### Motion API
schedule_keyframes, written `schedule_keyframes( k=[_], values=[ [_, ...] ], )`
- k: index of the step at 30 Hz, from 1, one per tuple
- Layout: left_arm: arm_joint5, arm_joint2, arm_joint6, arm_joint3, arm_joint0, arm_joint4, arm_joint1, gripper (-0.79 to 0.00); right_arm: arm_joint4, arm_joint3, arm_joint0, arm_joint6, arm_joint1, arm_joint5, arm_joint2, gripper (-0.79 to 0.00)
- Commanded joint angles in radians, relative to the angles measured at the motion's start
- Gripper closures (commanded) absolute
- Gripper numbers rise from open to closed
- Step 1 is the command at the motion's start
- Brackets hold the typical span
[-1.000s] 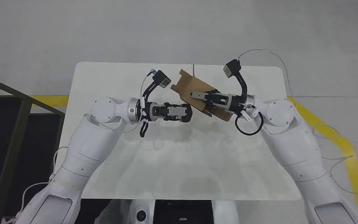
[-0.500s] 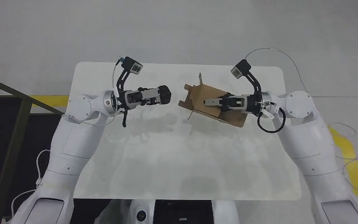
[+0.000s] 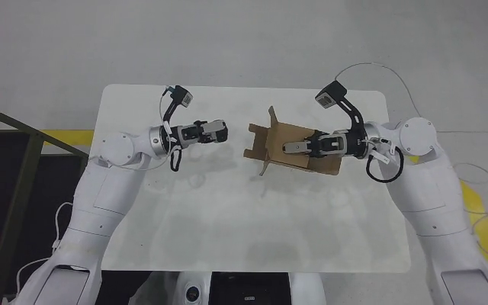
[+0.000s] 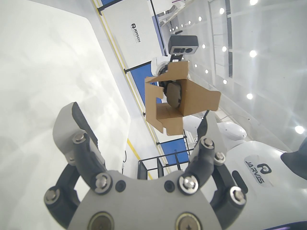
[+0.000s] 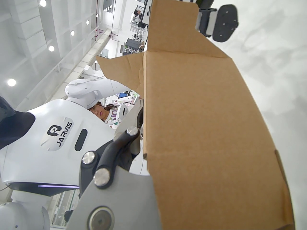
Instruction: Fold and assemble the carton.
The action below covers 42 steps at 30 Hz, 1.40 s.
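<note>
The brown corrugated cardboard carton (image 3: 268, 145) hangs in the air over the white rectangular table (image 3: 229, 221), right of the table's middle and toward its far half. It is only partly formed: the body makes an open sleeve, and the end flaps stand unfolded. One flap sticks up toward the far edge, and others splay out from the open mouth.

The right gripper (image 3: 290, 146) is clamped on one wall of the carton. From the left wrist view, one dark oval pad (image 4: 173, 94) of it lies inside the sleeve, pressed against the wall. From the right wrist view, the other finger (image 5: 225, 26) shows to the left of the cardboard panel, on the upper side of the wall. The broad cardboard panel (image 5: 203, 120) runs along that arm's wrist, with its creases plain to see.

The left gripper (image 3: 221, 131) is over the left half of the table, well apart from the carton and level with it. Its front is turned toward the open mouth. Its two fingers are spread wide with nothing between them (the left wrist view looks straight through the gap at the carton (image 4: 191, 96) beyond). One padded finger (image 4: 79, 120) lies against the white of the table in that picture.
</note>
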Motion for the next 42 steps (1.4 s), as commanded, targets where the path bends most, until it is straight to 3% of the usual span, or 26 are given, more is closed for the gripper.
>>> schedule_keyframes(
  k=[1, 12, 42],
  values=[
    [-0.002, 0.02, 0.006, 0.004, -0.009, 0.012, -0.004, -0.785, 0.01, -0.008, 0.001, 0.0, -0.001, -0.003, -0.003, 0.0],
    [-0.022, 0.101, 0.085, 0.004, -0.029, 0.156, -0.018, -0.785, 0.041, 0.008, 0.025, -0.019, -0.01, -0.036, -0.036, 0.0],
    [-0.017, 0.167, 0.033, 0.005, -0.068, 0.102, -0.037, -0.785, 0.047, 0.04, 0.055, -0.072, -0.033, -0.06, -0.106, 0.0]
  ],
)
